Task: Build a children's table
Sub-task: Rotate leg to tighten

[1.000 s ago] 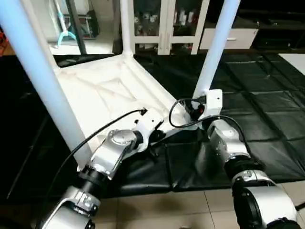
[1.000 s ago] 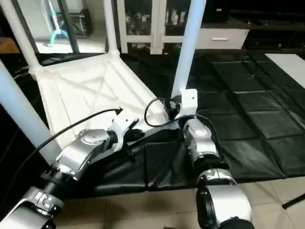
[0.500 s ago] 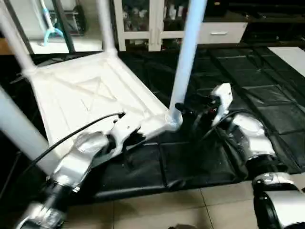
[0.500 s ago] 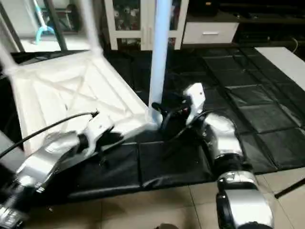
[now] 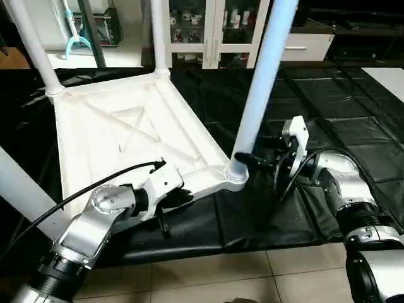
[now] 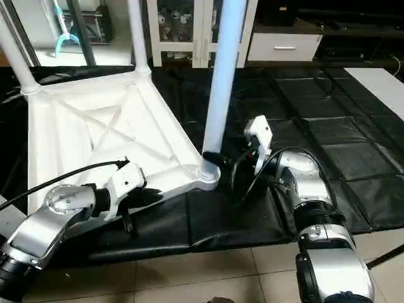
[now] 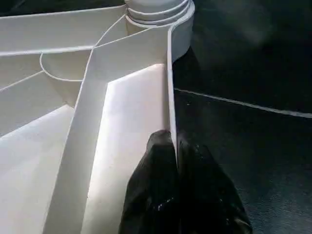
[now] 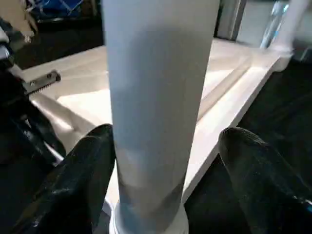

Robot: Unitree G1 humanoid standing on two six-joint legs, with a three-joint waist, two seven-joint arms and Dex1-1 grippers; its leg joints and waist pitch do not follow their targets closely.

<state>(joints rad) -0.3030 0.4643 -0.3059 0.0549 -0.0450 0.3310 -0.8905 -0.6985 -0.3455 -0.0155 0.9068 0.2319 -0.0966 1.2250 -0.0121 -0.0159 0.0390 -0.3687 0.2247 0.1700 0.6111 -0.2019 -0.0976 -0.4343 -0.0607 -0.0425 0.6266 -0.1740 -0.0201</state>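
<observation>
Assembly of the children's table, late stage. The table top [image 5: 120, 136] lies upside down on the black-covered work table [image 5: 353, 95], ribbed underside facing up. Four legs stand in its corner sockets: the near-right leg [image 5: 262, 88] rises from the corner nearest the right gripper, two far legs [image 5: 159, 38] [image 5: 31, 47] stand at the corners toward the cabinet [image 5: 218, 28], and the near-left leg [image 5: 25, 186] crosses the edge of the head views beside the left forearm.

The left gripper [image 7: 175, 146] has its two black fingers pressed together on the thin upright rim of the top [image 7: 170, 87], a little way along the near edge from the near-right socket [image 7: 158, 14]; it pinches that rim and steadies the top.

The right gripper [image 8: 161, 161] is spread wide, one finger [image 8: 73, 180] on each side of the near-right leg just above its socket. Whether either finger touches the tube is not clear; the far one [image 8: 258, 170] stands clear of it.

Judged progress: all four legs appear fitted, so the main joining work looks done. Whether the near-right leg is fully seated cannot be read from these views. What seems left is to confirm that seating, let go of the rim, and turn the table onto its legs.
</observation>
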